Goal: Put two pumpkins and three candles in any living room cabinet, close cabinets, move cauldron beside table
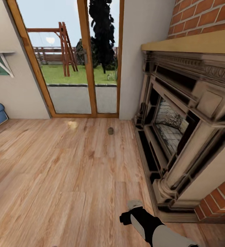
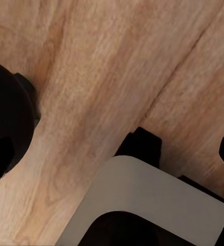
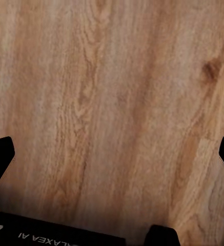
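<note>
While I roll toward candle (image 1: 110,130) on floor (image 1: 57,178) near glass door (image 1: 81,58), left of fireplace (image 1: 181,130): both wrist views show fingers (image 3: 0,159) spread wide, empty. Plan: stop short, drop right arm (image 1: 143,221), straddle candle squarely.

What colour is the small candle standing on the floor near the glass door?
Grey-brown; the candle shows best in the head view.

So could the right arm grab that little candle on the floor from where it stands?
Probably not yet. The candle sits far across the bare wooden floor near the glass door, well ahead of the right arm. Nothing blocks the way; the robot would likely have to roll closer.
</note>
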### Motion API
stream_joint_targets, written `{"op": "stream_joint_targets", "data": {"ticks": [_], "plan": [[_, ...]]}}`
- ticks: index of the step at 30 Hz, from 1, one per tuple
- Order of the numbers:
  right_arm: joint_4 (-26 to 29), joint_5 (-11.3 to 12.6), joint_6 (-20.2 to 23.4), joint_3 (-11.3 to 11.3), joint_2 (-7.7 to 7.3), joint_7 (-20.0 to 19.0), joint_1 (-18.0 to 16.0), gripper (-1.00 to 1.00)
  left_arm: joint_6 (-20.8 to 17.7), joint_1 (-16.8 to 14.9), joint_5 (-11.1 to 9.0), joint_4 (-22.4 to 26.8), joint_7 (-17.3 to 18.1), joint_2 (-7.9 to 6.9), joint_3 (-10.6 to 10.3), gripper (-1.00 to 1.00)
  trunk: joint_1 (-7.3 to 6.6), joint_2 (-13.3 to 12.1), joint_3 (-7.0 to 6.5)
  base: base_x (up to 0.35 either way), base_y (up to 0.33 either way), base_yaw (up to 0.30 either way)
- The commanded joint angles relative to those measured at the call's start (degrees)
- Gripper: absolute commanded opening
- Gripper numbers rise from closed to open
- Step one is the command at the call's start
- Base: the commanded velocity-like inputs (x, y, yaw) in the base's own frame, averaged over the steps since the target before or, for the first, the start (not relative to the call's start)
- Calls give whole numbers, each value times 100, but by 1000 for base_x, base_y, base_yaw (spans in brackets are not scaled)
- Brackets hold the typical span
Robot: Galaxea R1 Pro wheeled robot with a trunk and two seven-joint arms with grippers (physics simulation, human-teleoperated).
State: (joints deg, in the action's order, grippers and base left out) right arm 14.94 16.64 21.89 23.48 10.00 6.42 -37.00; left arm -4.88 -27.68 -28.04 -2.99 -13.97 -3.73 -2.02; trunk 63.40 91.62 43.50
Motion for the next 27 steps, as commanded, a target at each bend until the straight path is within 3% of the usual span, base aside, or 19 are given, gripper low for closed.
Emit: {"op": "stream_joint_targets", "data": {"ticks": [1,14,15,16,18,27], "plan": [[-7,6,0,-2,0,-9,0,100,2,0,0,0,0,-2,0,100,0,0,0,328,0,22],[-147,3,-415,-5,0,-18,0,100,4,0,9,0,0,-8,-8,100,0,0,0,328,0,4],[-217,-2,-576,-7,0,-18,0,100,4,0,9,0,0,-8,-8,100,0,0,0,328,0,0],[-408,-1,-1127,-8,0,-8,0,100,4,0,9,0,0,-4,-9,100,0,0,0,328,0,0],[-610,-10,-1488,-4,0,21,0,100,4,0,9,0,0,1,-9,100,0,0,0,328,0,0],[-1141,-48,-2514,-2,0,50,0,100,4,0,9,0,0,-4,-9,100,0,0,0,328,0,0]]}}
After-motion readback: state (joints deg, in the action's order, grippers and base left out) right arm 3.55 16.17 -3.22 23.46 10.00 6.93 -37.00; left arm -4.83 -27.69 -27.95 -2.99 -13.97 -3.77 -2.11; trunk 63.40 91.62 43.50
